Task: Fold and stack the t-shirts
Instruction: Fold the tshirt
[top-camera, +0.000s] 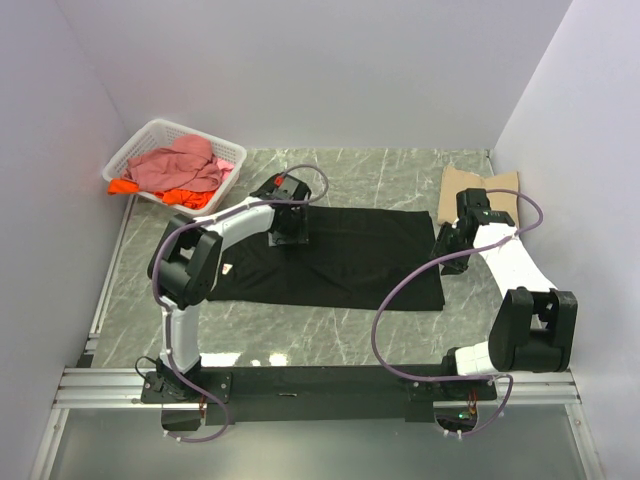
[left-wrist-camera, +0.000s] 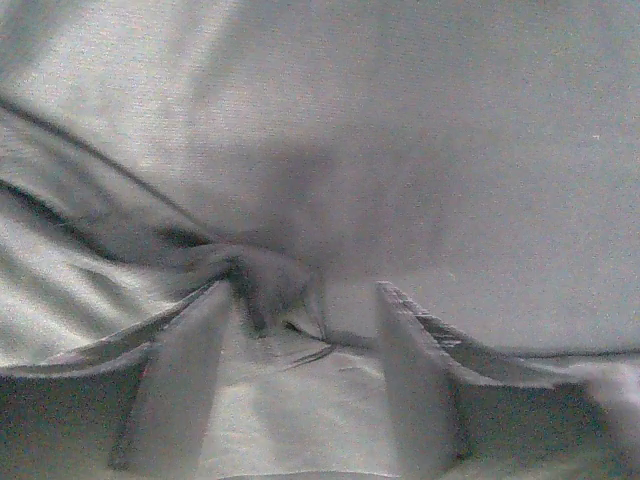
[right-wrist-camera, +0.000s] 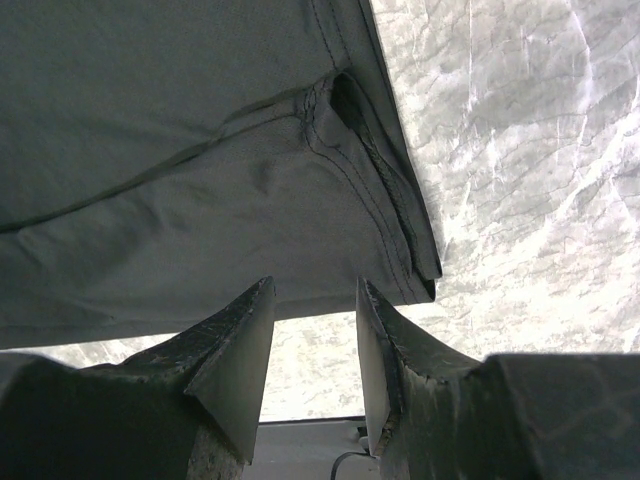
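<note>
A black t-shirt (top-camera: 350, 262) lies spread flat across the middle of the table, a small white neck label (top-camera: 228, 268) at its left end. My left gripper (top-camera: 290, 232) is opening just above its left-middle part. In the left wrist view the jaws (left-wrist-camera: 305, 295) stand open, with a bunched wrinkle of the cloth (left-wrist-camera: 262, 285) at the fingertips. My right gripper (top-camera: 447, 243) sits at the shirt's right edge, open (right-wrist-camera: 315, 290), its tips just short of the stitched hem (right-wrist-camera: 380, 210), with bare table between them. A tan piece of cardboard (top-camera: 462, 185) lies at the back right, partly behind the right arm.
A white lattice basket (top-camera: 165, 124) stands in the back left corner holding a pink t-shirt (top-camera: 185, 165) over an orange one (top-camera: 122, 186). Grey marble tabletop (top-camera: 330, 335) shows around the black shirt. White walls close in on the left, back and right.
</note>
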